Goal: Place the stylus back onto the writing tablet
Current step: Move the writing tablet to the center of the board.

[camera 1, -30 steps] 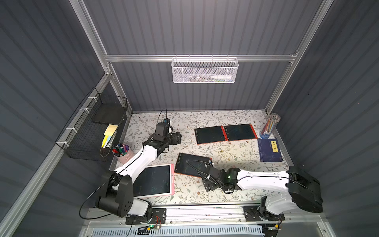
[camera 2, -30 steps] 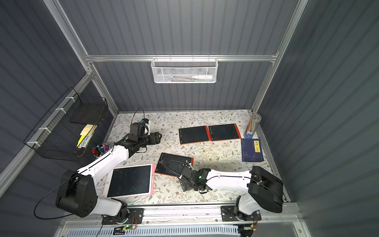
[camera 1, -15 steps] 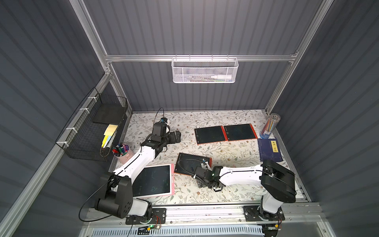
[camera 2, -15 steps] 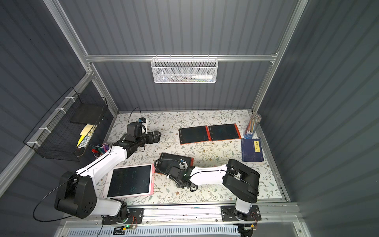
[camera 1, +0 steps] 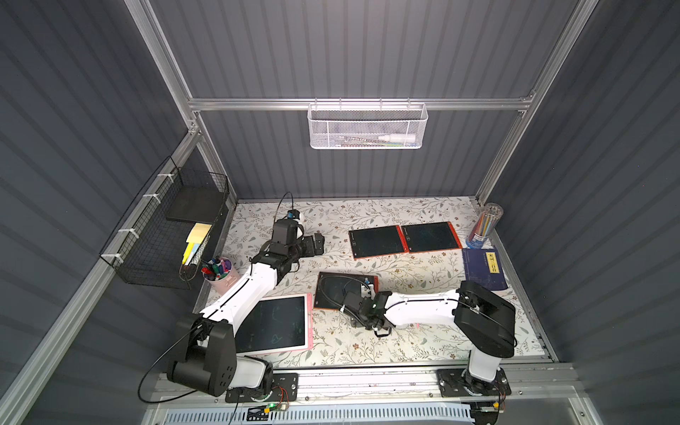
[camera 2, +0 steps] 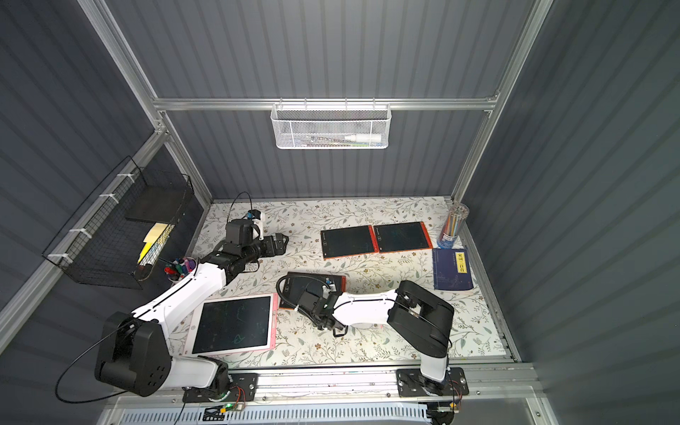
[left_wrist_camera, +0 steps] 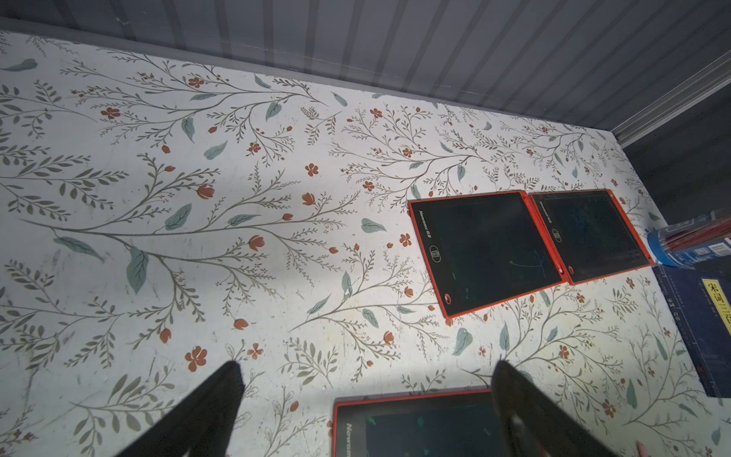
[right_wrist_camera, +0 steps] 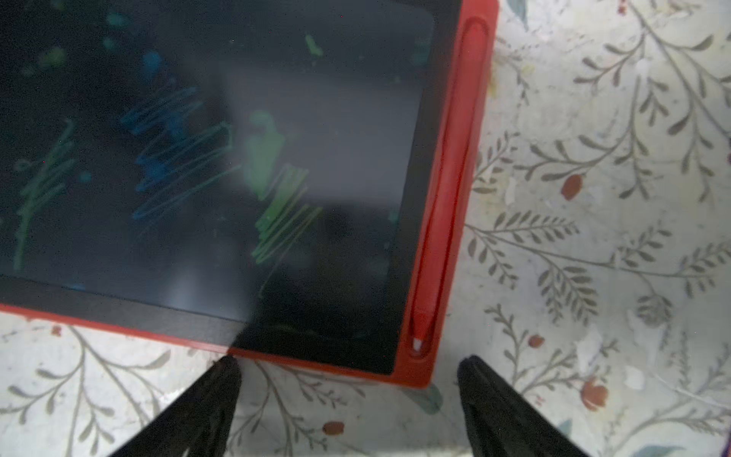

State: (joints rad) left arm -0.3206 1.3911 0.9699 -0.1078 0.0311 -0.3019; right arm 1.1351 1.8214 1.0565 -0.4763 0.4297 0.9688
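Red plastic frames the writing tablet (right_wrist_camera: 237, 158), and its glossy black screen carries green and blue scribbles. The stylus (right_wrist_camera: 447, 190), a slim red stick with a white tip, lies in the moulded groove along one edge of that frame, tip toward the corner. The right end effector (right_wrist_camera: 350, 366) hangs just off that corner, its black fingers spread apart with nothing between them, clear of the stylus. The left end effector (left_wrist_camera: 366, 368) is well apart from it, also spread wide and empty. It sits above the counter (left_wrist_camera: 158, 198), which has a matte print of grey twigs, teal leaves and rust-red blossoms.

In the left wrist view another red-framed tablet (left_wrist_camera: 486, 253) reads "Newsmy" in white along its bezel, and its edge touches a twin tablet (left_wrist_camera: 589, 233). A dark blue book (camera 1: 484, 268) bears a yellow label with Chinese characters. Near it a clear tube of coloured pencils (camera 1: 485, 224) stands upright.
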